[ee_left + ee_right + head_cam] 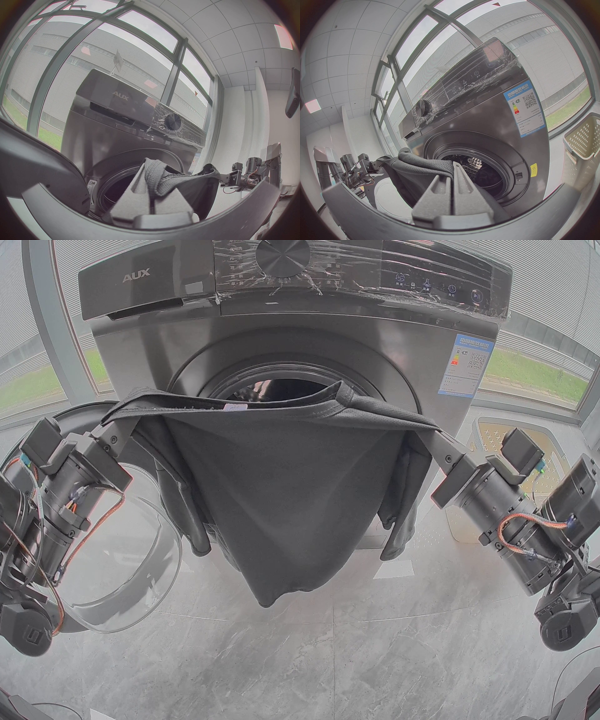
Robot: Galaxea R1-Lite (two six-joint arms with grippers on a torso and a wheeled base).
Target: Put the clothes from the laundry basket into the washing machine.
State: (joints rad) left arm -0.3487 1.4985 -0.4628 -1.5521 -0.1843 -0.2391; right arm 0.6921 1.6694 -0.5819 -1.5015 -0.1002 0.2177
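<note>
I see the grey washing machine [156, 346] at the far side, a dark T-shirt [281, 490] hanging spread before its open drum, its glass door [134, 577] swung left, the laundry basket [494, 427] at right, and my left pincer [117, 427] and right pincer [435, 441] each clamped on a shoulder.

A tall curved window of clear glass panes in dark grey metal frames [147, 34] ran across the far side of the room. Through the window showed a pale grey ribbed building front [550, 53] and a strip of green grass [537, 374]. Above the window spread a ceiling of white square tiles [237, 34], holding a lit rectangular light panel [282, 36]. A plain white wall [237, 131] met the window's end. Below the window lay a glossy floor of pale grey marbled stone tiles [400, 640], bearing a small white tape patch [395, 569].
</note>
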